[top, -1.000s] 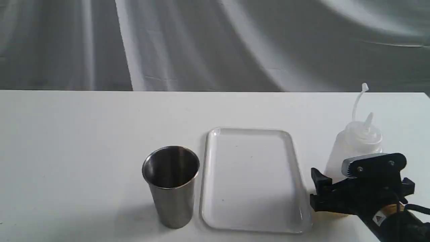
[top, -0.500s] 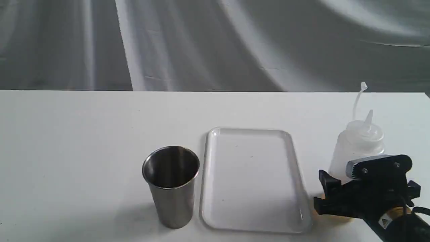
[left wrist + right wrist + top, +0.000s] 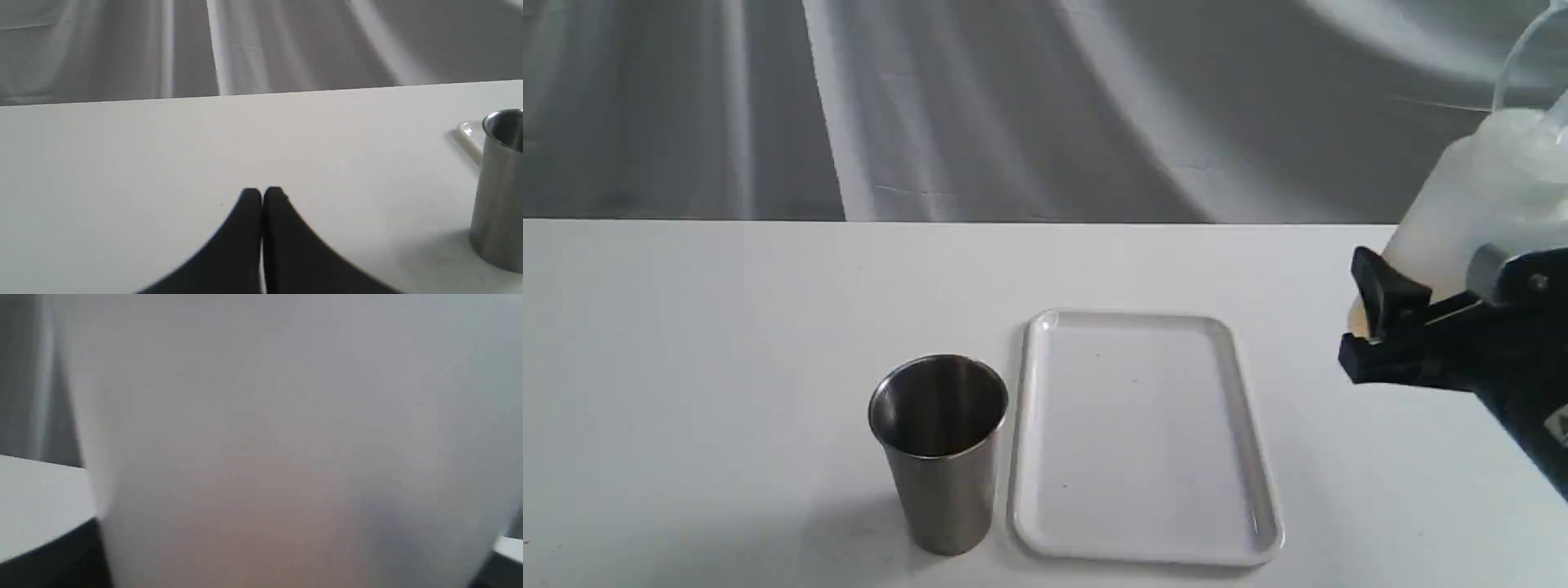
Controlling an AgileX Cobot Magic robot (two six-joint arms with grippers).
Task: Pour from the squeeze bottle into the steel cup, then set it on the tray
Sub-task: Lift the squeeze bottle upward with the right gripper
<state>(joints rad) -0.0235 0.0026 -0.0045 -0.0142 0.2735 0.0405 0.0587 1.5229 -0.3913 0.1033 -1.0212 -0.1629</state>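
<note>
The translucent squeeze bottle point(image 3: 1462, 204) hangs in the air above the table's right end, leaning right, its nozzle cut off by the frame edge. My right gripper point(image 3: 1437, 290) is shut on its lower body. In the right wrist view the bottle point(image 3: 286, 437) fills almost the whole picture, with a faint amber tint low down. The steel cup point(image 3: 939, 449) stands upright near the front, just left of the white tray point(image 3: 1135, 433), which has nothing on it. My left gripper point(image 3: 262, 194) is shut, low over bare table, with the cup point(image 3: 498, 192) off to one side.
A white table point(image 3: 727, 327) carries everything, with a grey draped cloth point(image 3: 1013, 106) behind it. A corner of the tray point(image 3: 470, 134) shows behind the cup in the left wrist view.
The right gripper has lifted the squeeze bottle off the table, up and to the right. Cup and tray have not moved.
</note>
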